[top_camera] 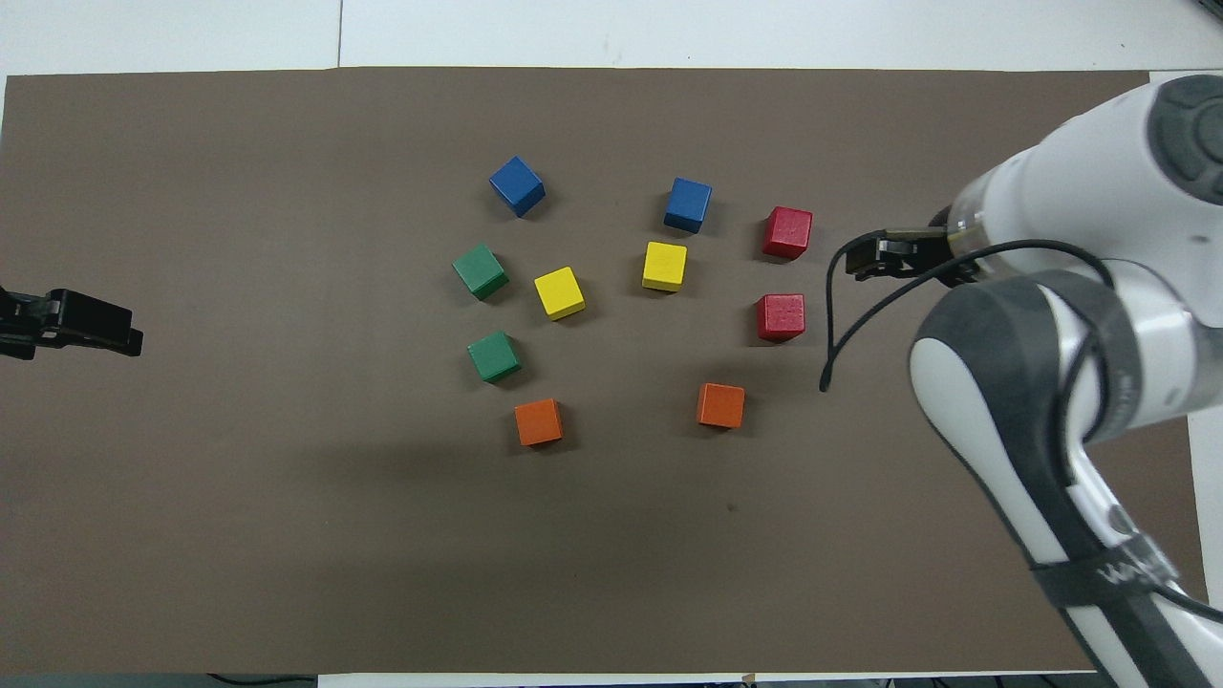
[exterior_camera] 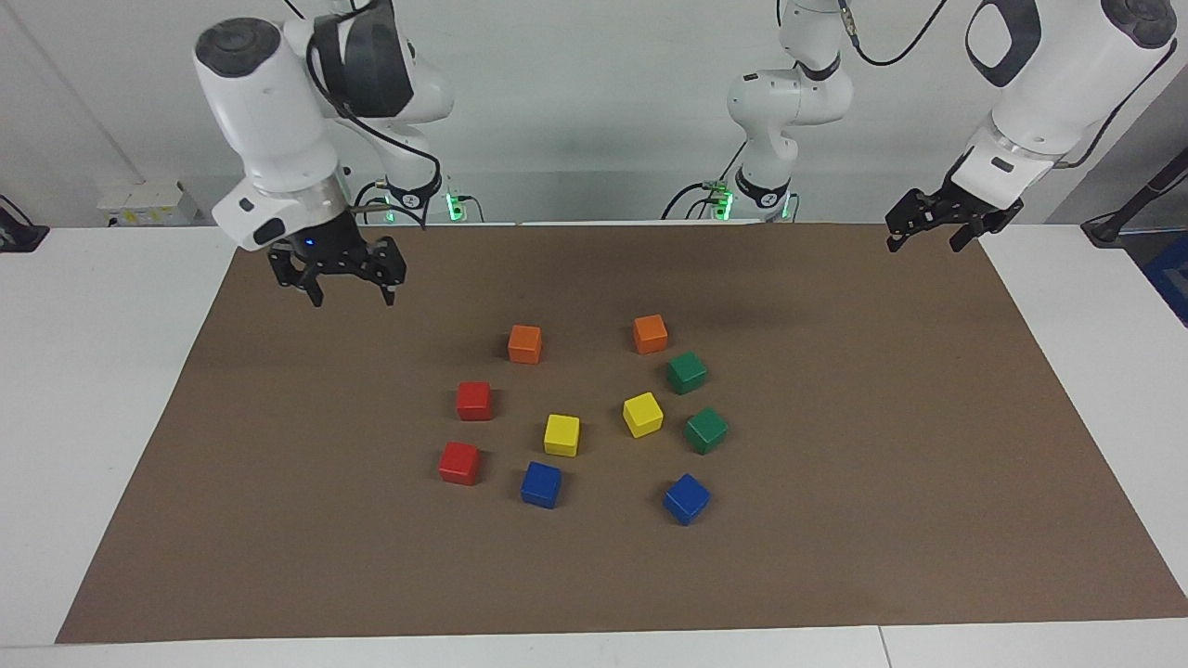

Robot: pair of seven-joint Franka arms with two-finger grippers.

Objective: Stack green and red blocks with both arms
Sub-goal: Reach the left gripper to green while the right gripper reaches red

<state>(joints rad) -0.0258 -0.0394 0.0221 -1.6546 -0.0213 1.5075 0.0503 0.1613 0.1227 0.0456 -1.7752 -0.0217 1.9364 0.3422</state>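
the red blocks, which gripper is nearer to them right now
Right. The right gripper, open and empty, is over the mat at the red blocks' end of the cluster. The left gripper, also open, waits over the mat's edge at the left arm's end.

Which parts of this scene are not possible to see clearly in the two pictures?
- Right gripper, overhead view: the right arm's own wrist covers it; only a black edge and cable show.
- Left gripper, overhead view: cut off by the picture's edge; only a black tip shows.
- Brown mat, overhead view: the corner at the right arm's end is hidden under that arm.
- Arm bases, facing view: the right arm's is partly covered by its own forearm.
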